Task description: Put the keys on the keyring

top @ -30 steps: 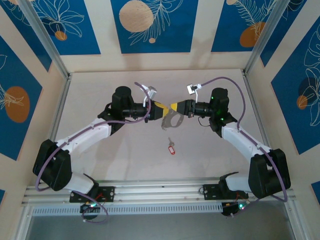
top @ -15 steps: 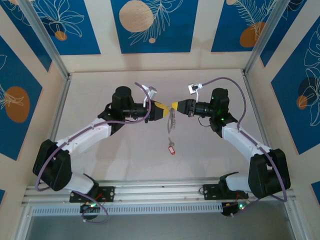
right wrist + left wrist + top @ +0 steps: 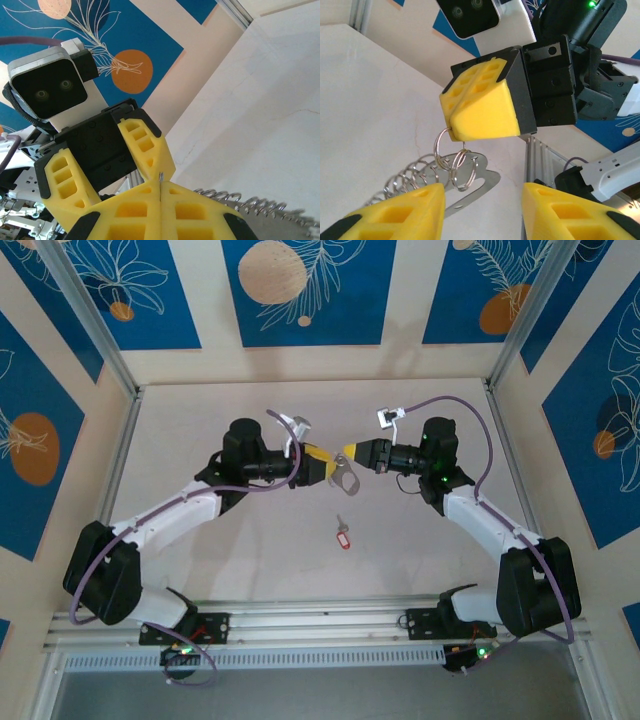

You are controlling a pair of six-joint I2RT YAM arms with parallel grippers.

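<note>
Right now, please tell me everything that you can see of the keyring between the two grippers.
The keyring is a thin, flat loop of silver-grey metal. A row of small wire rings is threaded along one edge like a coil. It hangs tilted above the table, between the two arms. The right gripper is shut on one small ring and carries it. The left gripper is open, with both fingers on one side of it; whether they touch it is unclear. The red-tagged key lies apart on the table.
</note>
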